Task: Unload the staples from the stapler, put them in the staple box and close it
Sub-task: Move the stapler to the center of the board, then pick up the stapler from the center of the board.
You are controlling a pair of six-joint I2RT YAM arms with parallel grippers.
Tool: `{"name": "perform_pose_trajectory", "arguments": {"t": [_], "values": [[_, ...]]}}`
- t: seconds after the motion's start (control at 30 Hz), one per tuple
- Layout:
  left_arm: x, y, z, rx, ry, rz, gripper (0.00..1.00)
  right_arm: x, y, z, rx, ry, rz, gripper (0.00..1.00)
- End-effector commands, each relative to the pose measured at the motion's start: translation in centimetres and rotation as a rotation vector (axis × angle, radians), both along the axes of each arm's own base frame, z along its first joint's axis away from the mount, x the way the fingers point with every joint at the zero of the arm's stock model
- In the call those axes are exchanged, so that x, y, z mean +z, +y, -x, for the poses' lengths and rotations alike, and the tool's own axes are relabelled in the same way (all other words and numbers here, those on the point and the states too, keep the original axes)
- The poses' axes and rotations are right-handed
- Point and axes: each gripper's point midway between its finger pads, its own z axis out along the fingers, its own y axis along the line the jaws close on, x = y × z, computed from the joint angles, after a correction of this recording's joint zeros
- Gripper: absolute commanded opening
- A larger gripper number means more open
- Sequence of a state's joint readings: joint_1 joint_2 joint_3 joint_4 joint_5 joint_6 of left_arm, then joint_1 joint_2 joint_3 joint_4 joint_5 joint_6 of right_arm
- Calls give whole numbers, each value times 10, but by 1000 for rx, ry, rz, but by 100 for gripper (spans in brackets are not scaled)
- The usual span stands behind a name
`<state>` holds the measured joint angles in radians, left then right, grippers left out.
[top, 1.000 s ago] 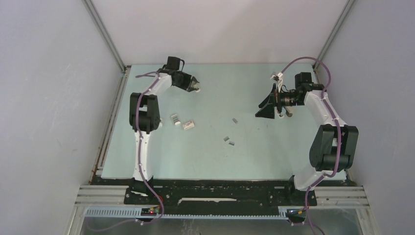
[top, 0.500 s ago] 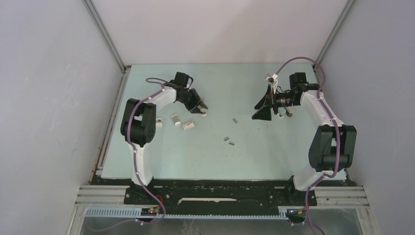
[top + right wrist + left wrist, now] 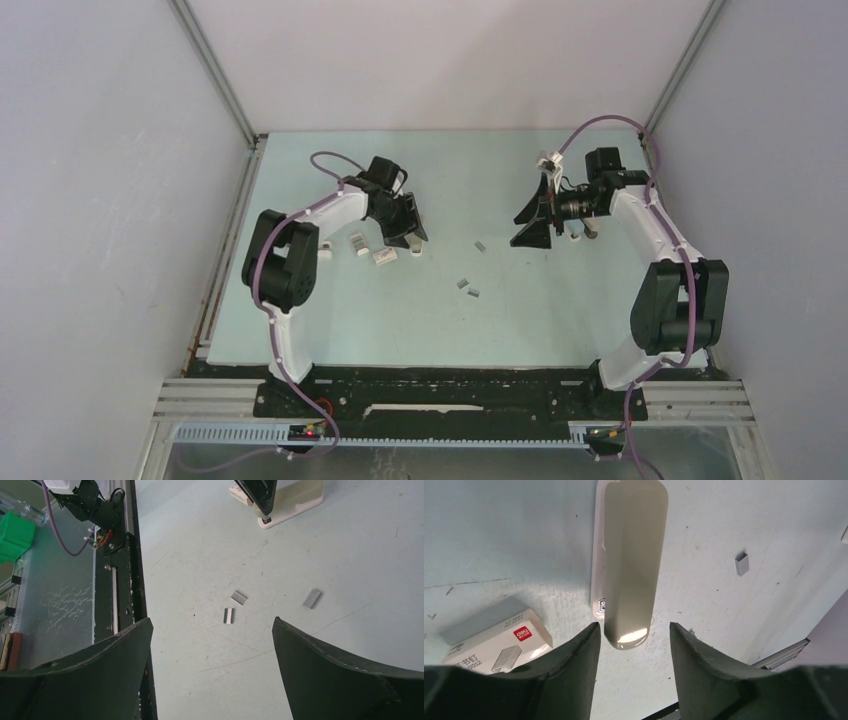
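The stapler [image 3: 629, 565], long and beige-white, lies on the pale green table. Its near end sits between the fingers of my left gripper [image 3: 634, 627], which is open, with a gap on each side. In the top view only its white end [image 3: 415, 250] shows under the left gripper [image 3: 408, 232]. Three short grey staple strips [image 3: 468, 288] lie mid-table, one [image 3: 480, 245] farther back. They also show in the right wrist view [image 3: 228, 615]. One strip [image 3: 742, 563] shows in the left wrist view. My right gripper [image 3: 528, 218] is open and empty above the table, and it also shows in its own wrist view [image 3: 212, 622].
Two small white labelled staple boxes [image 3: 357, 243] [image 3: 384, 257] lie just left of the stapler; one [image 3: 499, 645] shows beside my left finger. Grey walls enclose the table on three sides. The black frame rail [image 3: 120, 580] runs along the near edge.
My left arm has swung from the back of the table toward the middle, the stapler's white end showing at its tip throughout. My right gripper has shifted slightly left.
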<state>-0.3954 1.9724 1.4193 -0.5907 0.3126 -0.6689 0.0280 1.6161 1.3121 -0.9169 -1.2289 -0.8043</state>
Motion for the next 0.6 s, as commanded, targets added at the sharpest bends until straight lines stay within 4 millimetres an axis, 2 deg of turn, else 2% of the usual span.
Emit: {"name": "perform_pose_trajectory", "arguments": {"t": [0.0,0.13,0.23,0.37,0.43,0.57], "values": [[29,4,1,-56,-106,-25,61,23,4,6,25,-77,-30,100],[42,7,-2,-69,-157,-53,63,23,3,8,28,-85,-29,100],[62,14,-9,-76,-246,-112,63,26,3,9,30,-93,-30,100],[77,35,-25,-46,-301,-301,64,26,3,11,35,-105,-27,100],[70,36,-23,-70,-263,-369,64,26,2,11,32,-107,-24,100],[68,21,-28,-111,-283,-437,65,26,1,11,30,-106,-28,100]]}}
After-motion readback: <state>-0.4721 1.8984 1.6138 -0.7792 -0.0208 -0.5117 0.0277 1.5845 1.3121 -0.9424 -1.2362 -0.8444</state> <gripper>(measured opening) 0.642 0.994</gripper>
